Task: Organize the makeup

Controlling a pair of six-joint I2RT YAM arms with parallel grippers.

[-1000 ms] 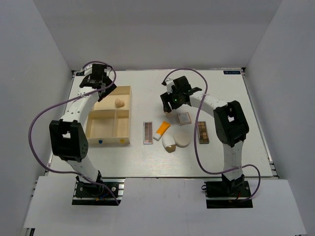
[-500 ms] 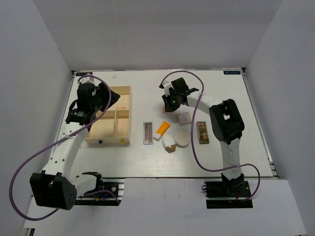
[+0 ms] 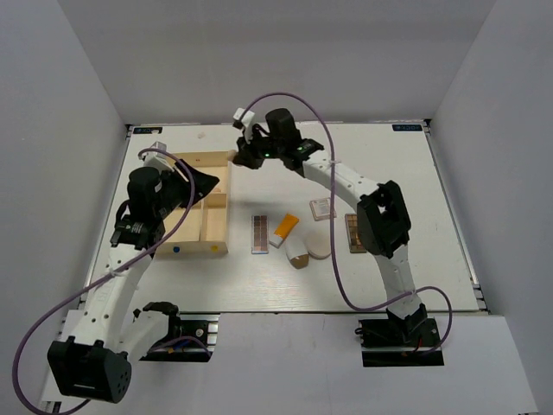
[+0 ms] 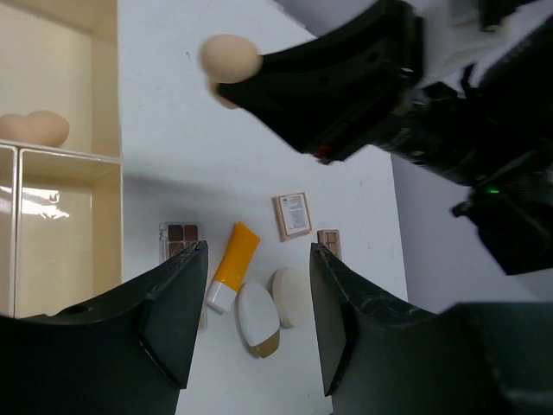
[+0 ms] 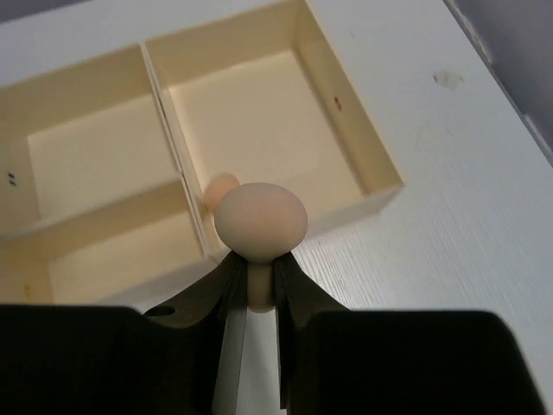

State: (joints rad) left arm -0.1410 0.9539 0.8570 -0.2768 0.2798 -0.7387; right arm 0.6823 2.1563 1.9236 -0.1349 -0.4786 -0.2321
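Note:
My right gripper point(image 5: 257, 261) is shut on the narrow end of a peach egg-shaped sponge point(image 5: 259, 220), held above the table just off the wooden tray's point(image 5: 382, 183) corner. In the top view that gripper point(image 3: 245, 156) hangs by the tray's far right corner. A second sponge point(image 4: 34, 128) lies inside the tray's large compartment. My left gripper point(image 4: 257, 247) is open and empty, hovering over the tray point(image 3: 192, 249). On the table lie an orange tube point(image 3: 285, 228), a slim palette point(image 3: 259, 233), a square compact point(image 3: 321, 208), a round puff point(image 3: 321, 246), a white jar point(image 3: 298, 253) and another palette point(image 3: 354, 233).
The tray has one large far compartment and smaller near ones point(image 5: 104, 164). The right arm's body point(image 4: 449, 104) and its purple cable point(image 3: 294, 99) arch over the table's far middle. White walls enclose the table.
The right gripper has closed and swung left from the compact's area to the tray's far right corner, carrying a sponge. The left arm has drawn back from the tray's far end.

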